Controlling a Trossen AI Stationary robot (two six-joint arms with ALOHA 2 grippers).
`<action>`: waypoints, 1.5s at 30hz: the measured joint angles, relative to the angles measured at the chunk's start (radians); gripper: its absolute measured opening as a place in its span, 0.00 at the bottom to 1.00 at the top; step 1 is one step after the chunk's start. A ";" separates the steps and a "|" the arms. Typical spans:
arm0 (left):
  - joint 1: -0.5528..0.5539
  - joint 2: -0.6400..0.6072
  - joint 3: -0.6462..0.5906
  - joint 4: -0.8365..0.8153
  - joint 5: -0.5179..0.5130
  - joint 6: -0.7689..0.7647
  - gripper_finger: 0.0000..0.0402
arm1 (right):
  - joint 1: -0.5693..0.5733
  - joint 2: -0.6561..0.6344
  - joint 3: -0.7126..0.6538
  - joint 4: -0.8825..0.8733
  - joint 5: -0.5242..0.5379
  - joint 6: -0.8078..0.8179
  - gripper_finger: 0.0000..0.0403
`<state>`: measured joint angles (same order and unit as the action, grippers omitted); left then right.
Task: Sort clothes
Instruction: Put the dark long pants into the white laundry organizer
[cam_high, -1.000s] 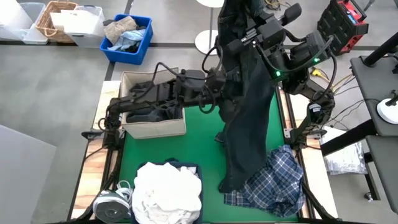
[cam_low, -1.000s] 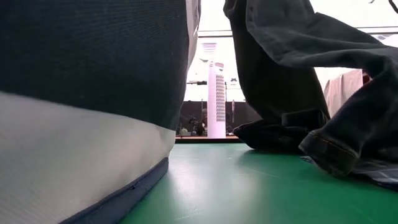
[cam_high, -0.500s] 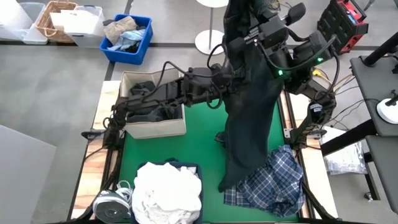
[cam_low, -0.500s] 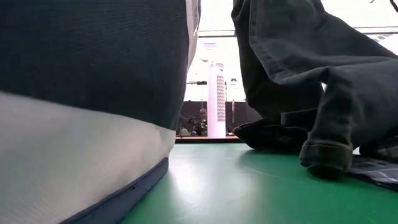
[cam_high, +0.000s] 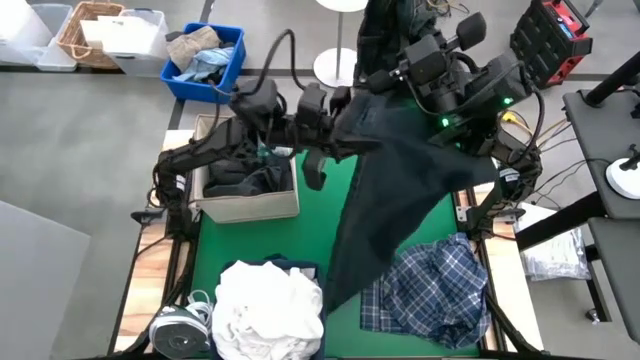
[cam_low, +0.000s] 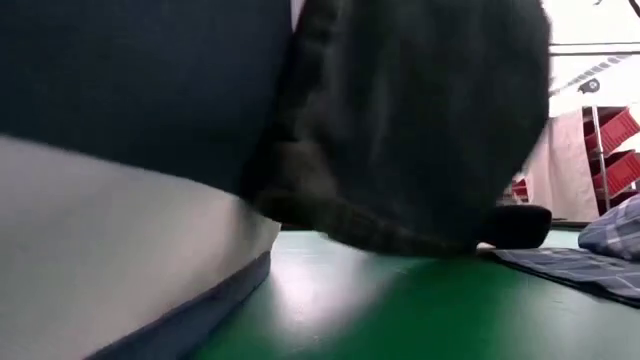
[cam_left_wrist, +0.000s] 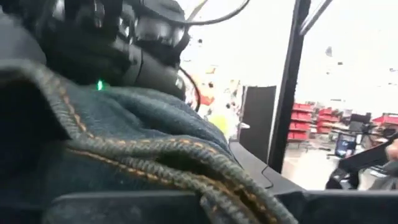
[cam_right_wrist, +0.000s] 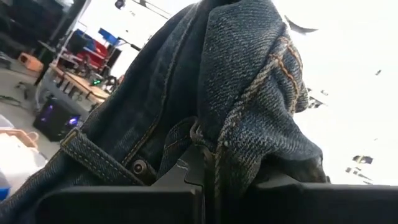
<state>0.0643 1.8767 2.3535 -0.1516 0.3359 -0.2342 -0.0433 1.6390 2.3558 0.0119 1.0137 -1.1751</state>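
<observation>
both grippers hold the dark jeans (cam_high: 395, 195) aloft over the green desk (cam_high: 228, 240): the left gripper (cam_high: 340, 130) is clamped on the denim's edge near the tan bin (cam_high: 245, 200) of dark clothes, the right gripper (cam_high: 400, 85) is pinched on the seam higher up. the trailing leg hangs toward the plaid shirt (cam_high: 435, 295) and white pile (cam_high: 270, 305). to land it cleanly, i'd lift until the hem clears both, then carry it over the bin before releasing.
</observation>
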 joint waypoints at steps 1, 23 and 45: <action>0.000 -0.009 0.000 -0.001 0.005 -0.005 0.03 | 0.002 0.000 0.000 -0.009 0.000 0.020 0.06; -0.016 -0.071 0.000 -0.016 0.048 -0.096 0.03 | 0.041 -0.181 0.000 -0.759 -0.245 1.236 0.58; -0.015 -0.060 0.002 -0.041 -0.039 -0.056 0.03 | 0.034 -0.261 -0.003 -0.810 -0.619 1.641 0.78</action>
<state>0.0494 1.8170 2.3558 -0.1923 0.2965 -0.2900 -0.0089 1.3776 2.3524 -0.7982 0.3945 0.4658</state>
